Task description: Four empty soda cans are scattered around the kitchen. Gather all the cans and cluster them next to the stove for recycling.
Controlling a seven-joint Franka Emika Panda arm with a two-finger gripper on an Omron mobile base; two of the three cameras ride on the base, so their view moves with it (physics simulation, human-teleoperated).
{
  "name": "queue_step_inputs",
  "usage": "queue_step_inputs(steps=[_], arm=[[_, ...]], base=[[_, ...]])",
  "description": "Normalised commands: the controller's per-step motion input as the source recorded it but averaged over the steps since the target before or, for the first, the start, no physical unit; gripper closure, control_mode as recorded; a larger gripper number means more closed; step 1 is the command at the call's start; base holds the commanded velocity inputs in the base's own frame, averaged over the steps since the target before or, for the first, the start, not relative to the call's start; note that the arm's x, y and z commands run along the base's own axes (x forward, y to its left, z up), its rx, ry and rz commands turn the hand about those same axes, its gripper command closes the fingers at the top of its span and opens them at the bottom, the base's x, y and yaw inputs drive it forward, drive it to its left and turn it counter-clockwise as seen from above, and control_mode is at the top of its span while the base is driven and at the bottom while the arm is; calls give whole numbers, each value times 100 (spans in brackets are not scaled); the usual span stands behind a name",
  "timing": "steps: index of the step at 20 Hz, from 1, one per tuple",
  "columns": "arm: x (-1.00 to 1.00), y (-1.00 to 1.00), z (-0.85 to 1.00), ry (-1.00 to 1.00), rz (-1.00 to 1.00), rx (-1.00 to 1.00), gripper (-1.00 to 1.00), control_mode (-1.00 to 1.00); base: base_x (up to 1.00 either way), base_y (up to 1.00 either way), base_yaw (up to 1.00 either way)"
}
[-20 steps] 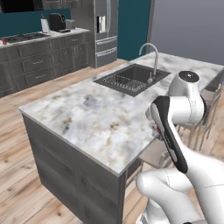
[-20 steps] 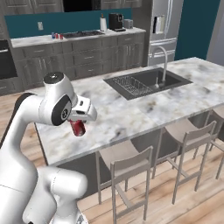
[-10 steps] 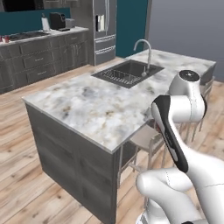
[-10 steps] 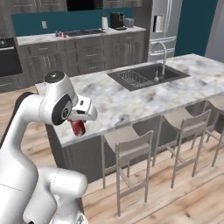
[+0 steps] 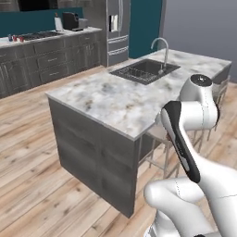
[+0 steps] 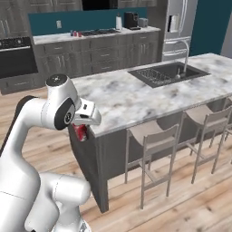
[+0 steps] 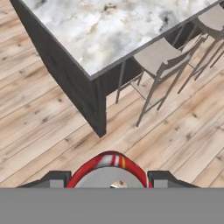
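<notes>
Base is driving: whole scene shifts in both base views vs a sec ago, island (image 5: 115,99) looks smaller and sits further right, far counter swings right. That's camera motion, not things moving. Arm pose looks unchanged, tucked in carry posture.

Gripper (image 6: 80,131) jaws closed narrow on a red soda can (image 6: 81,132); it hangs under the hand, just off the near left corner of the island in right base view. Hand view: can's silver top and red rim (image 7: 108,173) sit between the two finger tips (image 7: 53,178), wood floor (image 7: 52,118) and a stool (image 7: 162,59) below.

Stove (image 6: 97,32) is on the far counter, well apart from the robot. Small red and blue cans (image 5: 15,38) seem to stand just left of the stove (image 5: 38,35) already; too small to count for sure.

Meaning: transport leg w/ one can in hand, grip looks secure. Judged: base needs to get round the island toward the far counter, then set the can beside the others. Not delivered yet.
</notes>
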Motion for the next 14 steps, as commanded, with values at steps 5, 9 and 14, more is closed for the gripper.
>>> queue_step_inputs(steps=[5,9,14], arm=[[0,0,0,0,0,0,100,100],[0,0,0,0,0,0,100,100],[0,0,0,0,0,0,100,100]], base=[[-54,60,9],[-38,68,11],[-11,77,12]])
